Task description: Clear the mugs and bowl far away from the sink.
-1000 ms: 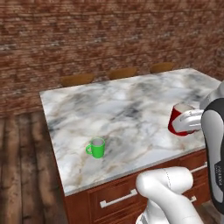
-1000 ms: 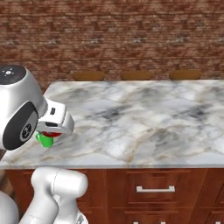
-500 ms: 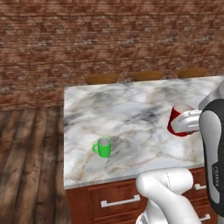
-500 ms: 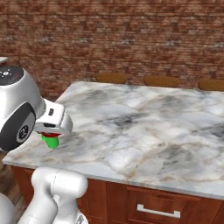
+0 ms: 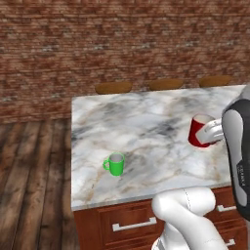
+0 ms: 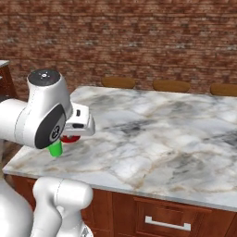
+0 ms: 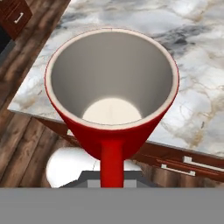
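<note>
Close under the hand camera, the red mug [image 7: 112,94] hangs with its handle toward the bottom edge, evidently carried, though the jaws' opening cannot be told. The green mug [image 5: 115,164] stands lower left on the marble tabletop [image 5: 146,122], so 1 mug seems parked, 1 in transit. Since 1.0 s ago the whole scene has slid right: the base drove.

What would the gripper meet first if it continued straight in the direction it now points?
The red mug it carries comes first in that line. Beyond it probably lies the marble counter's front edge, though depth is unclear.
</note>
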